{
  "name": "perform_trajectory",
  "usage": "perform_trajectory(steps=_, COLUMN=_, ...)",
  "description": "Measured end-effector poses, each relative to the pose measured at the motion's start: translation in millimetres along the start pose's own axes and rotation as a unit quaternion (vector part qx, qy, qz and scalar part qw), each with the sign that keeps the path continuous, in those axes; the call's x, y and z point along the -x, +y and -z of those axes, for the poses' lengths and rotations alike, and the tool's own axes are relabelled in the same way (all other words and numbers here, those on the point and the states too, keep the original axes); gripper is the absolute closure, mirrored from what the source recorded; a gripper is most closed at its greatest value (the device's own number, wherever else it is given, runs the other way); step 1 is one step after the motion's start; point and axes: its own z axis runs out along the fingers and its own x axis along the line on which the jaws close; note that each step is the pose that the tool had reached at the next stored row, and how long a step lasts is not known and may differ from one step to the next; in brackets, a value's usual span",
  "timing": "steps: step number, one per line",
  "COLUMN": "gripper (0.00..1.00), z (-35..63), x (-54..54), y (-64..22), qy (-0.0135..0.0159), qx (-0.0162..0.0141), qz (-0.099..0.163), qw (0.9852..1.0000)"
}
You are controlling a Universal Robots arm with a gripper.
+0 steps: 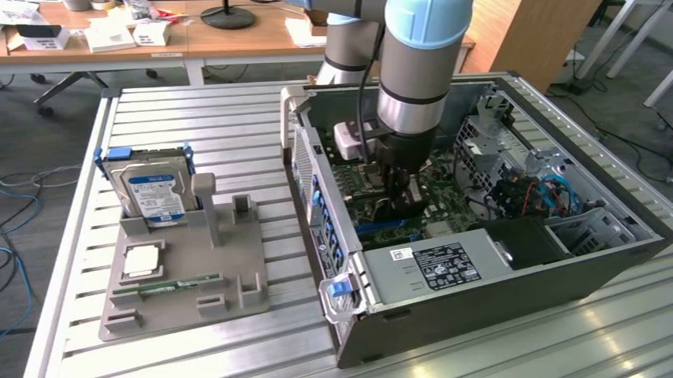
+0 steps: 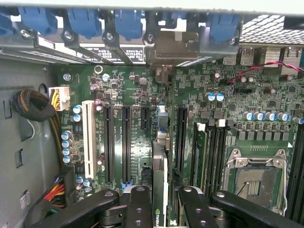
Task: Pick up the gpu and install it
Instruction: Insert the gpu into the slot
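On the tabletop (image 1: 210,118) the open computer case (image 1: 505,307) lay on its side, and the tool (image 2: 160,202) hung inside it, over the motherboard (image 2: 133,85). Its jaws were part closed, clamped on the graphics card (image 2: 159,161), which stood edge-on straight ahead of the tool. We judged the pickup done and the fitting in hand. Seating would call for the card's edge square over a slot (image 2: 181,137); whether it touched one we could not tell.

gpu (image 2: 160,176) inside computer case (image 1: 505,303)
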Motion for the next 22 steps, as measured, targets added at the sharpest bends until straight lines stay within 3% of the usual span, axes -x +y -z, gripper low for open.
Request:
perform_trajectory(steps=12, gripper=0.74, z=0.4, x=0.0, y=3.4, qy=-0.0001, qx=-0.0003, qz=0.0, qw=1.0)
perform_trajectory(steps=22, gripper=0.74, z=0.6, x=0.0, y=5.5, qy=-0.0001, qx=-0.0041, qz=0.001, qw=1.0)
